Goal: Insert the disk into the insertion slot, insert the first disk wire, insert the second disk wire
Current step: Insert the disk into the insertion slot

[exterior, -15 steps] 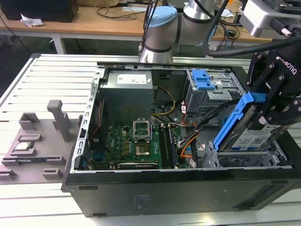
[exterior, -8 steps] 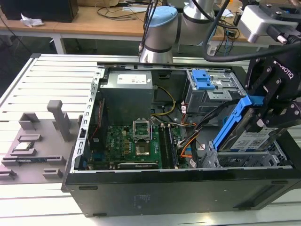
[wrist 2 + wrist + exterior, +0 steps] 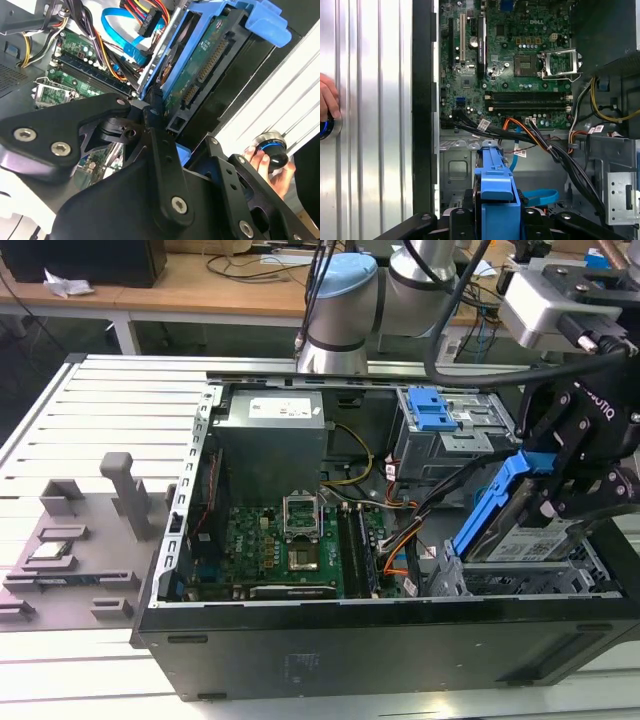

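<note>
My gripper (image 3: 562, 492) is shut on the disk (image 3: 530, 540), a silver drive with a white label in a bright blue carrier (image 3: 492, 502). The disk hangs tilted, one end up, just above the insertion slot (image 3: 455, 575), the low grey metal cage in the case corner at the exterior view's lower right. In the second wrist view a black finger (image 3: 156, 117) presses the edge of the disk (image 3: 210, 55), whose green circuit side shows. In the first wrist view the blue carrier (image 3: 495, 182) sits between the fingers over the slot's grey floor (image 3: 454, 167). Loose blue (image 3: 540, 195) and black-orange cables (image 3: 530, 132) lie beside the slot.
A taller grey bay with a blue latch plate (image 3: 436, 410) stands behind the slot. The motherboard (image 3: 290, 540) and power supply (image 3: 270, 430) fill the open case. A person's hand (image 3: 260, 162) rests on a round knob (image 3: 272, 146) on the ribbed table outside the case wall.
</note>
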You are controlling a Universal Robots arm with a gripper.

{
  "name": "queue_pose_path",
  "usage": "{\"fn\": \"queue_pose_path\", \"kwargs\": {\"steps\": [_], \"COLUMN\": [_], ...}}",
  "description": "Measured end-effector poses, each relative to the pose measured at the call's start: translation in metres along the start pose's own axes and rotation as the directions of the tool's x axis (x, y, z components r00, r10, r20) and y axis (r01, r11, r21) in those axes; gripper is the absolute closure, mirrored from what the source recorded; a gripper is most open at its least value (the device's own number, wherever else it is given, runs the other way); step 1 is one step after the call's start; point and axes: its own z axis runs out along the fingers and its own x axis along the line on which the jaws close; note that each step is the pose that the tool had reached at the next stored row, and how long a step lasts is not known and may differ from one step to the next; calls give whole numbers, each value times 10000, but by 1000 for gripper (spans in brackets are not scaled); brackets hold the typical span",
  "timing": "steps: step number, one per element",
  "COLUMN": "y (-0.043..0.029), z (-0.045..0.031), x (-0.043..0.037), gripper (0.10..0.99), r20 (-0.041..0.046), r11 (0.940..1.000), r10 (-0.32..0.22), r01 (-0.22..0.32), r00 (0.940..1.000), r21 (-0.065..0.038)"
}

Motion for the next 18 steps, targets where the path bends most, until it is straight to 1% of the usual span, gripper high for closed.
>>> {"fn": "queue_pose_path", "kwargs": {"steps": [7, 8, 12, 13, 16, 18], "y": [0, -1, 0, 0, -1, -1], "z": [9, 10, 12, 13, 16, 17], "x": [0, 0, 0, 0, 0, 0], "gripper": [710, 647, 659, 792, 973, 980], "r20": [-1, -1, -1, -1, -1, -1], "r11": [10000, 10000, 10000, 10000, 10000, 10000], "r10": [0, 0, 0, 0, 0, 0], "r01": [0, 0, 0, 0, 0, 0], "r00": [10000, 10000, 10000, 10000, 10000, 10000], "r21": [0, 0, 0, 0, 0, 0]}}
